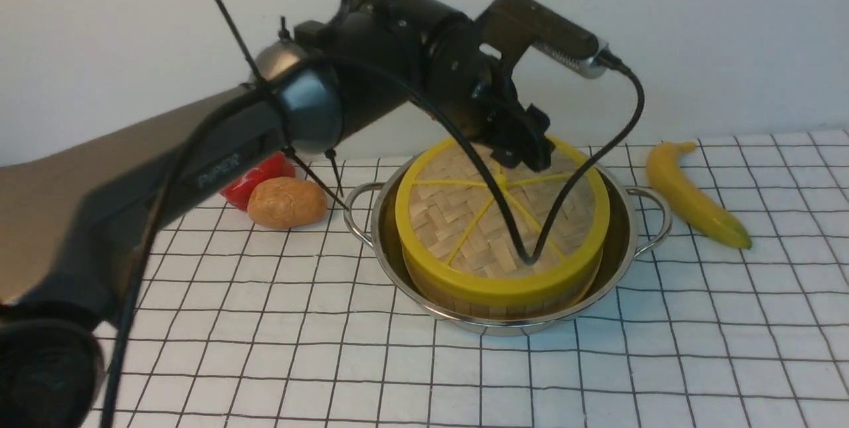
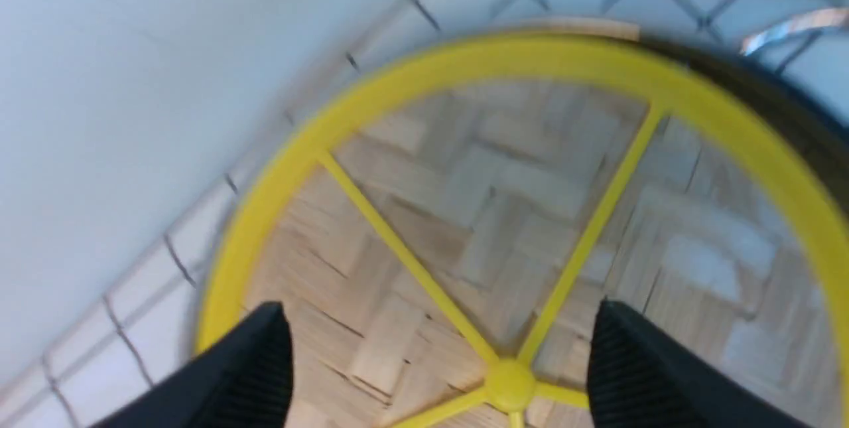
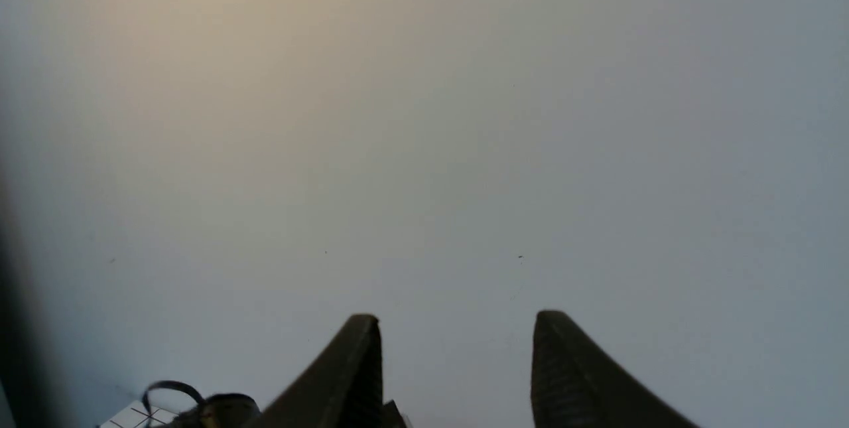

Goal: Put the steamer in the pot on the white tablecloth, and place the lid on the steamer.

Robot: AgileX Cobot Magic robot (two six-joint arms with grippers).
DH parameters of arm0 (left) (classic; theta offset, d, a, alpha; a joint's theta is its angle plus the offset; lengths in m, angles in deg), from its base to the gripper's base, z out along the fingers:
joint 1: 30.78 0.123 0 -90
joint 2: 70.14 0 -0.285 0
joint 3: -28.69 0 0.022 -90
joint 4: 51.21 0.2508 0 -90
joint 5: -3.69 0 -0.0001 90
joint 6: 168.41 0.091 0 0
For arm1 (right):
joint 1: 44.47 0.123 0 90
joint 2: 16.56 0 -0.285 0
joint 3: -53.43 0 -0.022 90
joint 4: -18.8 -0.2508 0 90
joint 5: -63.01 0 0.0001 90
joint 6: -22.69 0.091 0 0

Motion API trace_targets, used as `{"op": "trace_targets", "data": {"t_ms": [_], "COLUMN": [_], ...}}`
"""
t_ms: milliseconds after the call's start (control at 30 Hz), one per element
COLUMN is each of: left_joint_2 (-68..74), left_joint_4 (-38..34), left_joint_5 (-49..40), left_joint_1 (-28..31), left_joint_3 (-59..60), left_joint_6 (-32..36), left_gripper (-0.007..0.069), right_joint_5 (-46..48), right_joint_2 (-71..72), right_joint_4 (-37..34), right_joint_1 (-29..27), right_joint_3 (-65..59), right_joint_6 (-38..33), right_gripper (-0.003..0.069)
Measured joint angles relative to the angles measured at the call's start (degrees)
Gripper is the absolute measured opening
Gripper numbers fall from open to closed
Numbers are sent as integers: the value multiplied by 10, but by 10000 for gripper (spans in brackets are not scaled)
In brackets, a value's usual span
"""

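So the white tablecloth (image 1: 663, 361) covers the whole table, and the pot (image 1: 620, 242) sits about mid-cloth. The steamer (image 1: 464, 298) is down inside the pot, its wooden wall showing just above the steel rim. The lid (image 1: 451, 215) lies flat on top of the steamer, yellow rim lined up with it all round.

The left gripper (image 1: 527, 149) hangs over the far half of the lid, pointing down at it. In the left wrist view its jaws are spread wide with nothing pinched, and the lid's centre knob (image 2: 509, 383) shows in the gap between the two fingers (image 2: 265, 355). Can't tell if the tips actually touch the weave.

The right gripper (image 3: 457, 317) is off facing a blank wall, jaws apart and empty.

A banana (image 1: 693, 196) lies right of the pot. A brown bread roll (image 1: 286, 202) and something red (image 1: 255, 179) sit to its left.
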Motion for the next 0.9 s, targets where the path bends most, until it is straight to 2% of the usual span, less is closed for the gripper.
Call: {"op": "trace_targets", "data": {"t_ms": [100, 167, 333, 367, 400, 500, 700, 833, 900], "left_joint_2": [-42, -71, -160, -167, -193, -248, -373, -465, -527], "left_joint_4": [10, 21, 79, 83, 92, 95, 49, 26, 26], "left_joint_5": [-26, -56, -190, -200, -228, -265, -277, -277, -277], "left_joint_1": [0, 0, 0, 0, 0, 0, 0, 0, 0], "left_joint_3": [-3, -4, -4, -4, -4, -4, 7, 73, 140], "left_joint_6": [0, 0, 0, 0, 0, 0, 0, 0, 0], "left_gripper": [519, 456, 97, 74, 16, -23, -23, -23, -23], "right_joint_5": [0, 0, -1, -1, -1, -1, -1, 1, 2], "right_joint_2": [0, 0, 39, 41, 63, 115, 233, 292, 319], "right_joint_4": [3, 7, 45, 47, 63, 99, 143, 148, 149], "right_joint_1": [0, 0, 0, 0, 0, 0, 0, 0, 0], "right_joint_3": [0, 0, -51, -55, -81, -164, -371, -505, -574], "right_joint_6": [0, -1, -1, -1, -1, -1, -1, -1, -1], "right_gripper": [325, 325, 325, 325, 325, 325, 325, 316, 281]}}
